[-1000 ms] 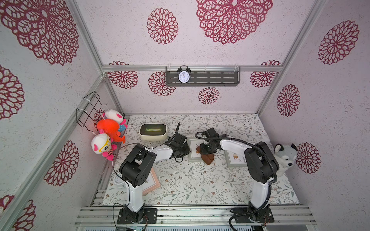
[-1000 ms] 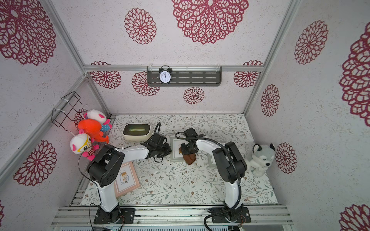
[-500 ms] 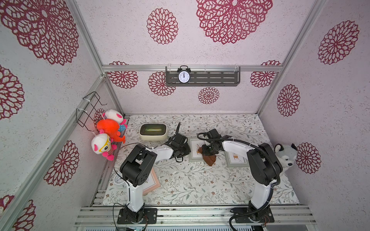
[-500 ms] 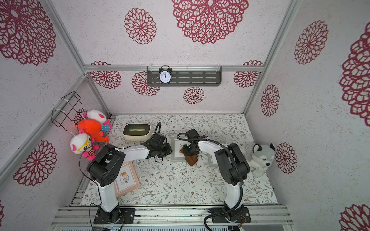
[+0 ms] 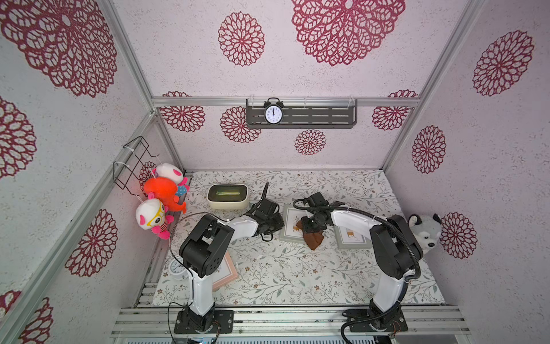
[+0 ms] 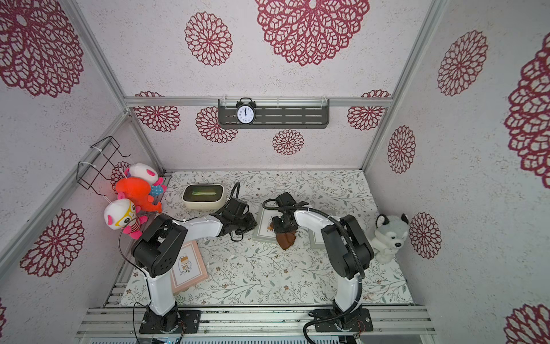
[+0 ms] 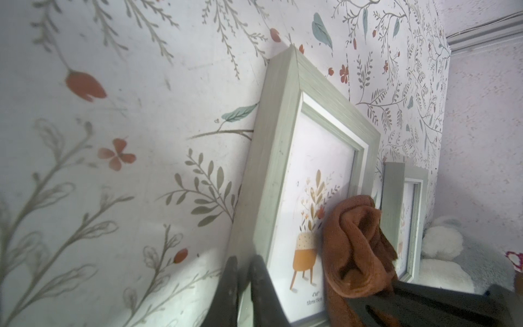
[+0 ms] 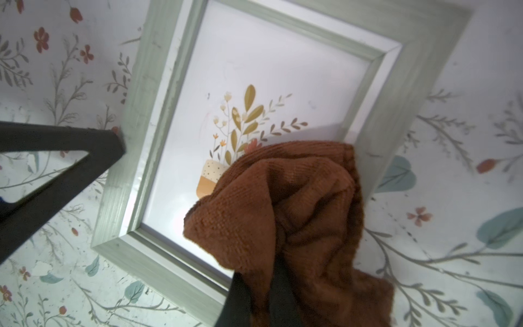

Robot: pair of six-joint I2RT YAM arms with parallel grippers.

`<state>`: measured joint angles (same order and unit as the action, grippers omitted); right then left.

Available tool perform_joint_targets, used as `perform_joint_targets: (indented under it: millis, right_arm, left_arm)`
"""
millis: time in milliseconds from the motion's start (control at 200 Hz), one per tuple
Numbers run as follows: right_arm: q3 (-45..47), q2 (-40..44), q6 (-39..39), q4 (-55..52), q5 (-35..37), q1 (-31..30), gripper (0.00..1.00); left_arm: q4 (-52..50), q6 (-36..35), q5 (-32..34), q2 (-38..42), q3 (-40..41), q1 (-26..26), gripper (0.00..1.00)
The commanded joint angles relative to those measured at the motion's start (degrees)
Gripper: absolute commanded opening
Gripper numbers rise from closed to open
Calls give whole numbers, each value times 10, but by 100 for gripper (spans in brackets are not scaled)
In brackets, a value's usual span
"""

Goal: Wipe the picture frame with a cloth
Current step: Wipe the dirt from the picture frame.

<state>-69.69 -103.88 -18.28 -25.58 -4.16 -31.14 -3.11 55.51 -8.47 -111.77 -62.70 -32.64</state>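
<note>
right gripper [image 8: 259,286]: we see its jaws pressed together on a fold of the cloth, low over the picture frame.
cloth [image 8: 297,215]: brown and bunched. It lies on the glass over the printed pot and spills across the frame's rail onto the table. In a top view the cloth [image 5: 314,240] trails off the frame's near corner on the right arm's side.
picture frame [image 8: 418,85]: grey-green, flat on the table, with a potted-plant print under glass.
left gripper [image 7: 244,279]: its jaws are nearly closed on each other, with the tips against the frame's outer edge on the left arm's side. We cannot tell whether anything is pinched between them.
second frame [image 5: 349,238]: the same grey-green, flat, just beside the first and partly under the right arm.
table [image 5: 282,277]: we see a pale cover printed with leafy sprigs and small red flowers.
pink frame [image 6: 187,268]: flat, near the left arm's base and partly under that arm.
cream box [image 5: 227,195]: toward the back on the left arm's side, dark inside.
walls [image 5: 241,38]: pale and textured, with dark red flower medallions, joined by aluminium posts.
shelf [image 5: 321,117]: grey, on the back wall, with an alarm clock [image 5: 273,114] at one end.
wire basket [image 5: 134,159]: on the side wall, with plush toys [image 5: 162,193] just below it.
husky toy [image 5: 425,230]: against the opposite wall, near the right arm.
</note>
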Motion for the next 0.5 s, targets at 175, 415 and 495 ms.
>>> perform_joint_targets:
  millis: [175,415,495]
  right_arm:
    - [30,117,-47,17,88,28,0]
    - [39,79,-35,49,-93,28,0]
    - [39,51,-39,64,-118,24,0]
  left_arm:
    - [-196,-55,9,-14,-14,-1,19]
    - [-205,-97,-4,19,-82,-1,33]
    - [-219,-103,-1,-1,-103,-1,34]
